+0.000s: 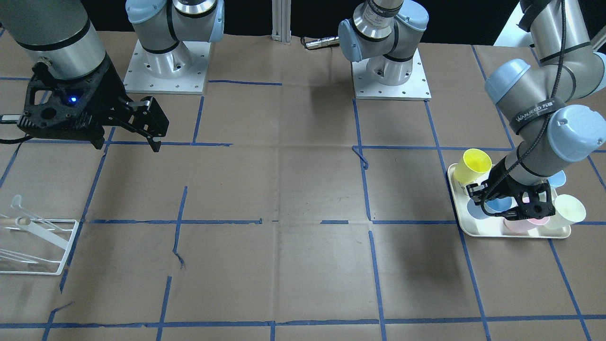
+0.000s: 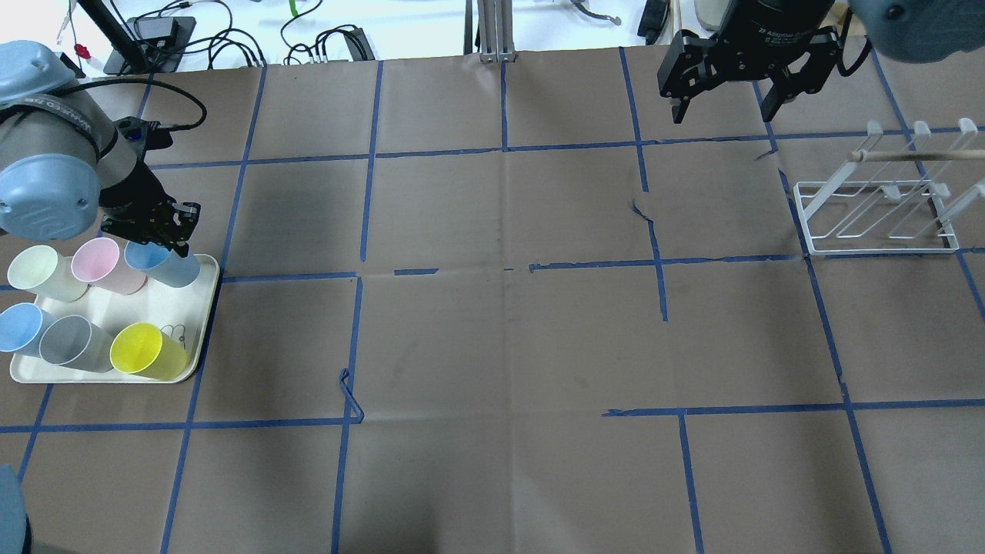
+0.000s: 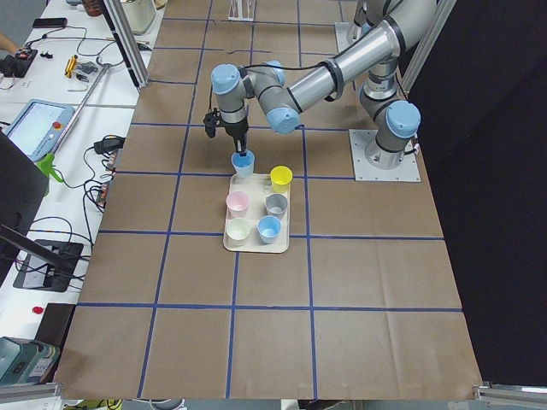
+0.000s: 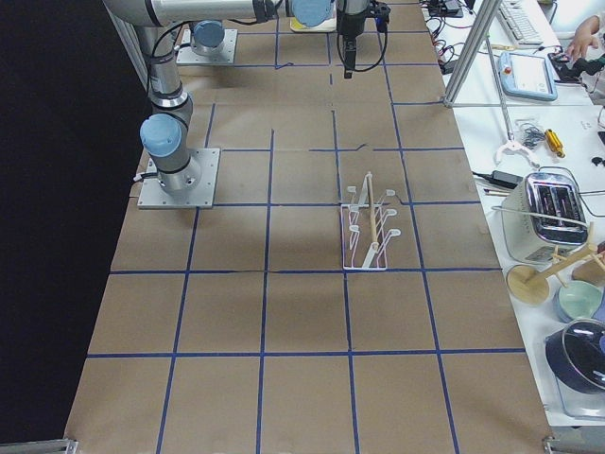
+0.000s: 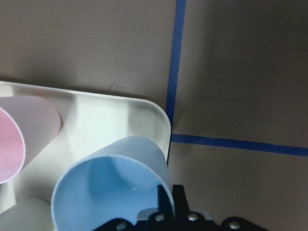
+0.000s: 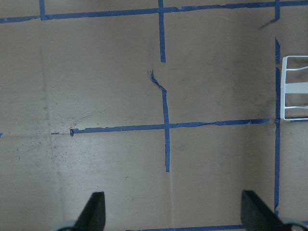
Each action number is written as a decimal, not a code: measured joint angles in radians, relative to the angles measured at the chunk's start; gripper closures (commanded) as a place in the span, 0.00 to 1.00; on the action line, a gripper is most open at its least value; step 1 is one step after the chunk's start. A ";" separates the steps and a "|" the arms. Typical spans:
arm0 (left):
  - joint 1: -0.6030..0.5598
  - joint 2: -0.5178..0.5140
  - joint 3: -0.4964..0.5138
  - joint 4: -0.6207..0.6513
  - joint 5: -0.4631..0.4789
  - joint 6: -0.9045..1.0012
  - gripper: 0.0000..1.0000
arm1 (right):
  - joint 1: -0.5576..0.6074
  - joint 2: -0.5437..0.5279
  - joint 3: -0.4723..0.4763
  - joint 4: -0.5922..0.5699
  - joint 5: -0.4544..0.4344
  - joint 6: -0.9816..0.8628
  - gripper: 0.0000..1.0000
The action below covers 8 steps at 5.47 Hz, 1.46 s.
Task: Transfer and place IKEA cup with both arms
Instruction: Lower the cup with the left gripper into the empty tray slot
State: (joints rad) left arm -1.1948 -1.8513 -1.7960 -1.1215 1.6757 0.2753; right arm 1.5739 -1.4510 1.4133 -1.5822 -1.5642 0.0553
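The IKEA cup (image 5: 103,192) is being held at the corner of the tray (image 2: 202,304); whether its base is touching the tray cannot be told. It is being gripped by the left gripper (image 5: 172,204), whose jaws are standing almost together across the cup wall, one finger inside the rim and one outside. The right gripper (image 2: 723,115) is being presented wide open and empty above the table, near the wire rack (image 2: 877,219).

The cup is being judged light, thin-walled and smooth. Some flexing under pressure is to be expected, so moderate force is advised. The opposite rim and the lower body are being left free for the second grip.

Five other cups are being carried on the tray: pink cup (image 2: 104,263), cream cup (image 2: 42,271), sky-blue cup (image 2: 19,327), grey cup (image 2: 73,344) and yellow cup (image 2: 146,352). No contents are being observed in any of them.
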 measured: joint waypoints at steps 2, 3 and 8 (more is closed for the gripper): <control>0.007 -0.036 -0.022 0.020 0.047 0.007 0.92 | 0.000 0.002 -0.003 0.003 -0.003 0.003 0.00; 0.019 -0.049 -0.025 0.019 0.055 0.006 0.86 | 0.000 0.001 -0.002 0.003 -0.001 0.002 0.00; 0.033 -0.073 -0.020 0.023 0.048 0.007 0.02 | -0.001 0.000 -0.002 -0.002 -0.001 0.011 0.00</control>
State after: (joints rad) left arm -1.1614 -1.9240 -1.8163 -1.0984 1.7234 0.2819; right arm 1.5725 -1.4511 1.4113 -1.5845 -1.5653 0.0659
